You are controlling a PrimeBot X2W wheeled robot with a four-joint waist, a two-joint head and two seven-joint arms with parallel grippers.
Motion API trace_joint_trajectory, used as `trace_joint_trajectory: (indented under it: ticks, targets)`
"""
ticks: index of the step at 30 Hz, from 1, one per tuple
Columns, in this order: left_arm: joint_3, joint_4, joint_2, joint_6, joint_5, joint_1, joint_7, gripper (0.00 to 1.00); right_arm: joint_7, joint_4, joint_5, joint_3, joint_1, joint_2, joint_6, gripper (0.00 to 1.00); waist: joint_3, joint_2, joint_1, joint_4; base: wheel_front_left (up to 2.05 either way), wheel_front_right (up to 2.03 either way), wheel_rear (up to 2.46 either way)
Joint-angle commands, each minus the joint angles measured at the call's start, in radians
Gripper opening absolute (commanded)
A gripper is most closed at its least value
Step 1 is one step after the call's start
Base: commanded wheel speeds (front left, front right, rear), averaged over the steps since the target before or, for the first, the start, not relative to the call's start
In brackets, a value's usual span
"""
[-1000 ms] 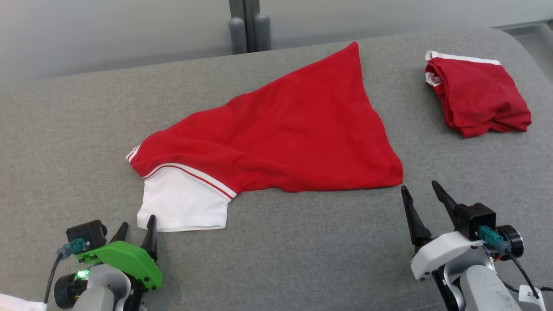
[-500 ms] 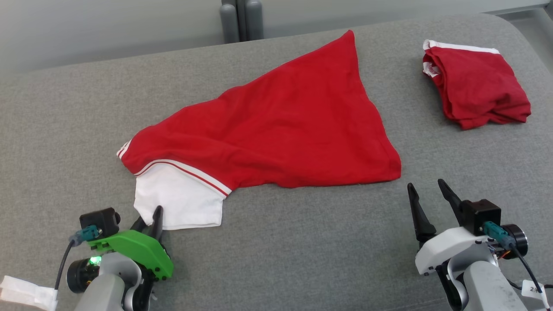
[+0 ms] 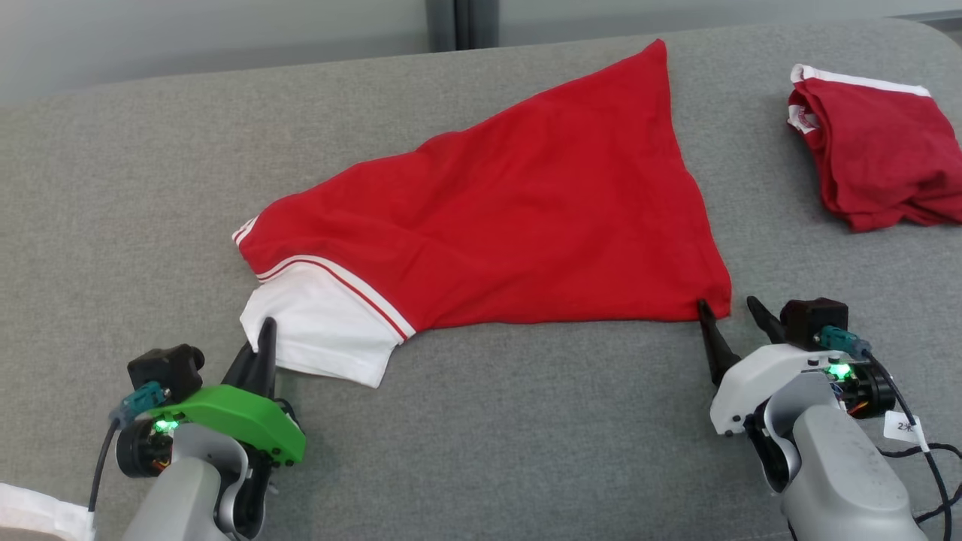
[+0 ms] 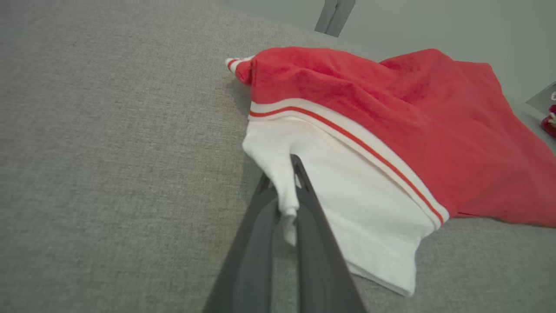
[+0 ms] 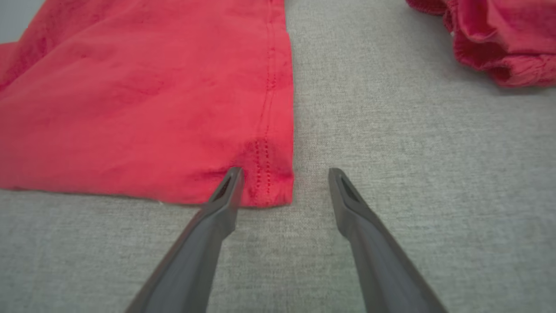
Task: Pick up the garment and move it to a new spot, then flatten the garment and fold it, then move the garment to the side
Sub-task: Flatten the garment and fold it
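Here, garment (image 3: 526,210) sleeve, inside left claw (image 4: 282,174)

The T-shirt (image 3: 526,210) is red, its sleeve (image 3: 323,330) white with a thin red stripe. The folded garment (image 3: 879,158) at upper right is red with white trim; the upholstery (image 3: 113,188) is grey.

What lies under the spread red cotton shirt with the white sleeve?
The grey woven fabric surface shows along the edges of the red shirt, so it likely continues beneath. Whatever else lies under the cloth is hidden.
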Motion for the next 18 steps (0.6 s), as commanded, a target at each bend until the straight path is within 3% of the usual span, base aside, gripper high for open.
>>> trace_joint_trajectory:
  ticks: [1, 3, 5, 6, 7, 8, 9, 18]
  targets:
    - [-0.003, -0.009, 0.004, -0.003, -0.001, -0.008, -0.011, 0.00, 0.014, 0.025, -0.004, 0.005, -0.019, -0.004, -0.002, 1.00, 0.010, 0.0000, 0.0000, 0.016, 0.00, 0.00, 0.00]
    - [-0.009, -0.019, -0.001, -0.003, 0.001, -0.005, -0.017, 0.00, 0.027, 0.053, -0.003, 0.025, -0.032, -0.004, -0.002, 1.00, 0.012, 0.0000, 0.0000, 0.025, 0.00, 0.00, 0.00]
    - [-0.014, -0.029, -0.002, -0.003, 0.005, 0.000, -0.024, 0.00, 0.037, 0.074, 0.017, 0.053, -0.037, -0.002, -0.002, 0.53, 0.013, 0.0000, 0.0000, 0.032, 0.00, 0.00, 0.00]
    - [-0.016, -0.034, -0.002, -0.003, 0.006, 0.002, -0.026, 0.00, 0.040, 0.079, 0.023, 0.064, -0.038, -0.002, -0.001, 0.44, 0.012, 0.0000, 0.0000, 0.034, 0.00, 0.00, 0.00]
    - [-0.017, -0.040, -0.002, -0.003, 0.008, 0.005, -0.028, 0.00, 0.041, 0.084, 0.027, 0.073, -0.041, -0.002, -0.001, 0.21, 0.011, 0.0000, 0.0000, 0.035, 0.00, 0.00, 0.00]
    - [-0.019, -0.045, -0.002, -0.003, 0.008, 0.007, -0.031, 0.00, 0.040, 0.086, 0.031, 0.077, -0.042, -0.002, -0.001, 0.05, 0.010, 0.0000, 0.0000, 0.036, 0.00, 0.00, 0.00]
    - [-0.022, -0.053, -0.001, -0.003, 0.006, 0.010, -0.034, 0.00, 0.040, 0.088, 0.035, 0.083, -0.043, -0.002, -0.001, 0.00, 0.008, 0.0000, 0.0000, 0.037, 0.00, 0.00, 0.00]
    - [-0.008, -0.136, 0.014, -0.003, -0.029, 0.009, -0.052, 0.00, -0.020, 0.020, 0.072, 0.085, -0.077, -0.004, -0.001, 0.00, -0.044, 0.0000, 0.0000, 0.024, 0.00, 0.00, 0.00]
